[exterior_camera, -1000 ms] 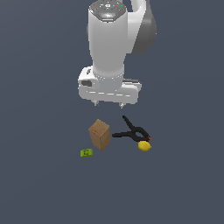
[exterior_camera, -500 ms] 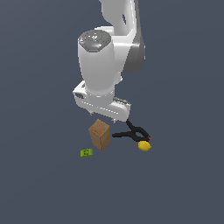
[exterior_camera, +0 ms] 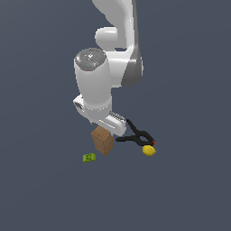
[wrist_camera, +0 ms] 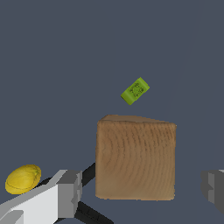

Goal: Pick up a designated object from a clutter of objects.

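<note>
A: What is nearest to the wrist camera?

B: The gripper (wrist_camera: 142, 192) itself. One grey fingertip (wrist_camera: 69, 192) is on one side of the brown box (wrist_camera: 136, 159) and the other one on the opposite side. The jaws stand wide, with a gap to the box at each side, so the claw is open and grips nothing yet. I judge it is placed like this in order to close on two opposite faces.

A: And where is the box?

B: It stands on the dark floor (exterior_camera: 189, 189), directly under the hand, in the middle of the clutter. In the exterior view (exterior_camera: 103, 140) it is upright, so its long axis points up. The wrist view looks at its top, which seems square to the fingers.

A: What is behind it?

B: The black clamp (exterior_camera: 135, 136) lies just beside the box, and its handles pass under one finger. That finger could touch it, I think. The lemon (wrist_camera: 22, 178) is at the clamp's far end. The small green item (wrist_camera: 135, 91) lies apart, on the other side.
</note>
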`<move>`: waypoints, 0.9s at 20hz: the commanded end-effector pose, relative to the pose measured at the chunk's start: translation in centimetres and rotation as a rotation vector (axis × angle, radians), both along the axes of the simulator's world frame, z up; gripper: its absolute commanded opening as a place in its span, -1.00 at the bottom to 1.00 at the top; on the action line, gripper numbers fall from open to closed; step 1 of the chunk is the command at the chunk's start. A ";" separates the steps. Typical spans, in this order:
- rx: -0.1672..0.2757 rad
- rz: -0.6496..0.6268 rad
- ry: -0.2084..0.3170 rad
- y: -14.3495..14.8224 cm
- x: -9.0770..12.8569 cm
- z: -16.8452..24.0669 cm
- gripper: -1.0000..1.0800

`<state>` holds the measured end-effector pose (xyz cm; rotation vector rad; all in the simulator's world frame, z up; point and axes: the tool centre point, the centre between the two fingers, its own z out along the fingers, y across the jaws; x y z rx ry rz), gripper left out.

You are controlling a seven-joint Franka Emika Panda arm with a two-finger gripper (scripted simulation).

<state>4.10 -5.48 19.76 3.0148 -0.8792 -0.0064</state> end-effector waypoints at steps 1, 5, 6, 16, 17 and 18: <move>0.000 -0.022 -0.003 -0.2 0.2 -0.4 0.92; 0.000 -0.025 -0.003 -0.3 0.2 -0.4 0.92; 0.000 -0.025 -0.003 -0.3 0.2 -0.5 0.92; 0.000 -0.029 -0.004 -0.3 0.1 -4.1 0.92; 0.000 -0.030 -0.004 -0.3 0.1 -4.4 0.92; 0.000 -0.030 -0.004 -0.3 0.1 -4.8 0.92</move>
